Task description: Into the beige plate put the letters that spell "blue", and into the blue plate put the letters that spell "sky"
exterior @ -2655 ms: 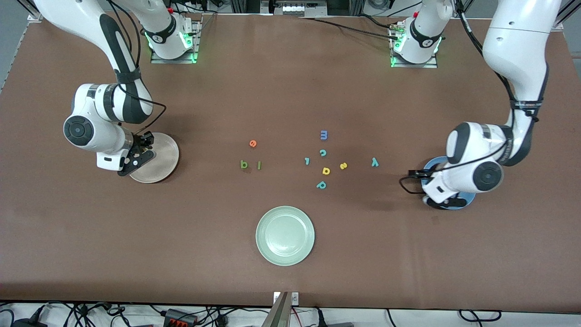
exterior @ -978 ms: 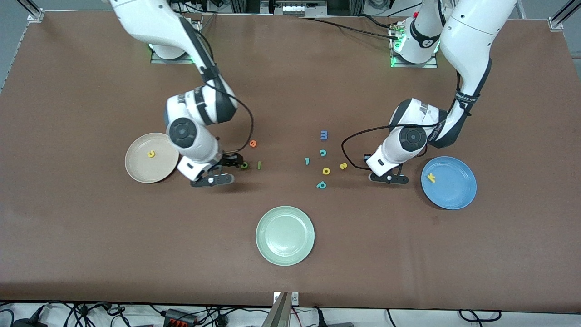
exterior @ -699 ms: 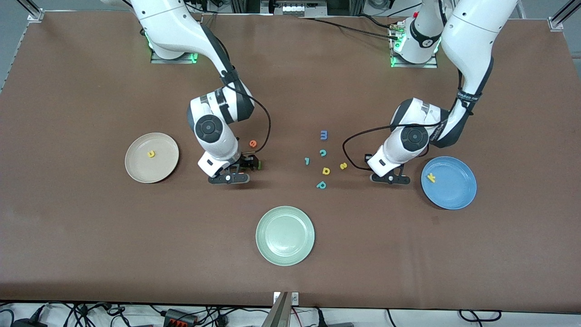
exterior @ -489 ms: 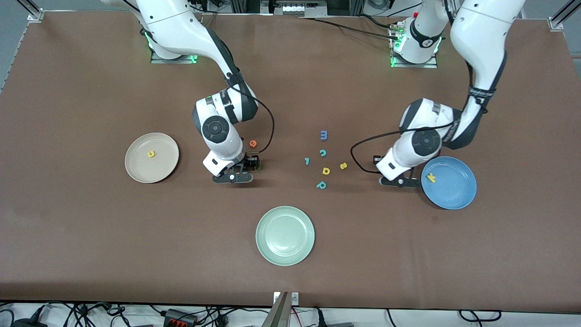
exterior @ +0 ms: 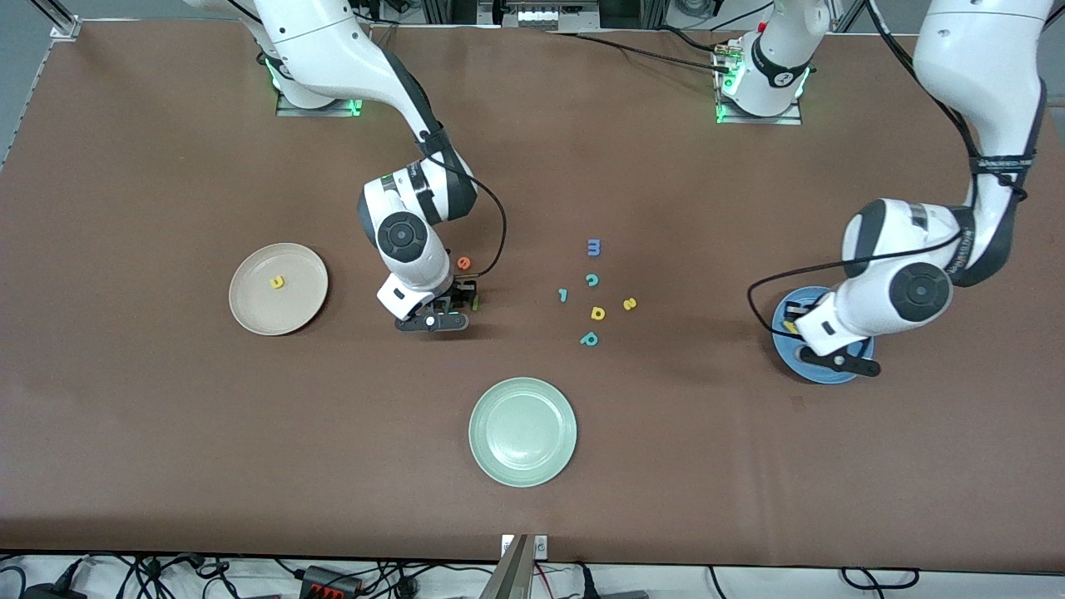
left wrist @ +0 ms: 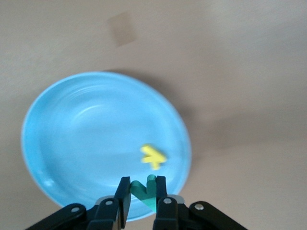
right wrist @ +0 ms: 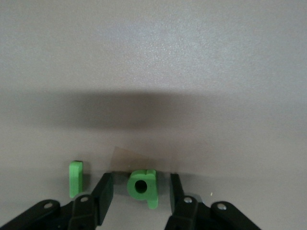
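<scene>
Over the blue plate (left wrist: 72, 143), the left gripper (left wrist: 143, 194) pinches the teal y (left wrist: 144, 189) upright, its forked arms pointing up out of the jaws, with the yellow k (left wrist: 153, 156) lying in the plate just beside it. The front view hides the y under the arm. The right gripper (right wrist: 140, 191), fingers spread, straddles the green b (right wrist: 143, 186) on the table without touching it, the green l (right wrist: 76, 178) lying just outside one finger. The yellow u (exterior: 277, 282) lies in the beige plate (exterior: 250, 312), at nine o'clock from the orange e (exterior: 464, 263).

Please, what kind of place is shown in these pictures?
Probably a robotics lab: two white arms bolted to a brown table, cables along its edge, and foam letters such as the orange e laid out for sorting.
</scene>
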